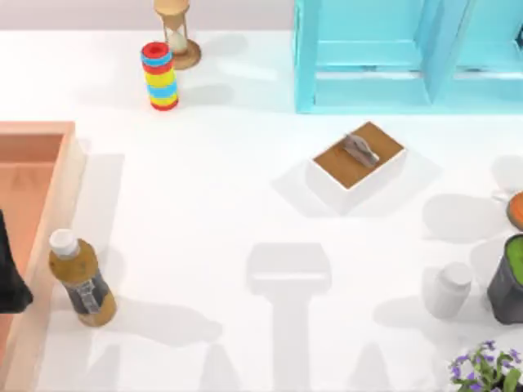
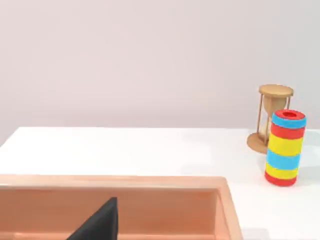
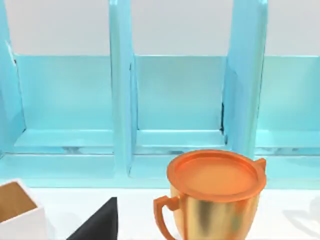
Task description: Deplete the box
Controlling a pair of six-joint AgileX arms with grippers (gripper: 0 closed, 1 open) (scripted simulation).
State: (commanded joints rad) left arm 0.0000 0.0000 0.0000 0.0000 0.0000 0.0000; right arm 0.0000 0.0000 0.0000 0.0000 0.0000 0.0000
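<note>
The box (image 1: 49, 135) is a large pale wood crate with a reddish-orange inside, cut off by the table's left edge. Its far rim (image 2: 125, 181) crosses the left wrist view. My left gripper (image 1: 11, 282) is a dark shape low inside the box, close to its right wall, and a black tip of it (image 2: 100, 222) shows above the box's inside. An amber bottle (image 1: 79, 279) with a white cap stands on the table just outside that wall. A black tip of my right gripper (image 3: 100, 222) shows near a gold cup (image 3: 215, 195).
A striped cylinder (image 1: 159, 76) and an hourglass (image 1: 176, 33) stand at the back. A cyan shelf (image 1: 392, 53) is at the back right. A white box with a brown top (image 1: 358, 163) sits mid-table. A white jar (image 1: 450, 289), a green-topped container (image 1: 509, 282) and flowers (image 1: 488, 371) crowd the right.
</note>
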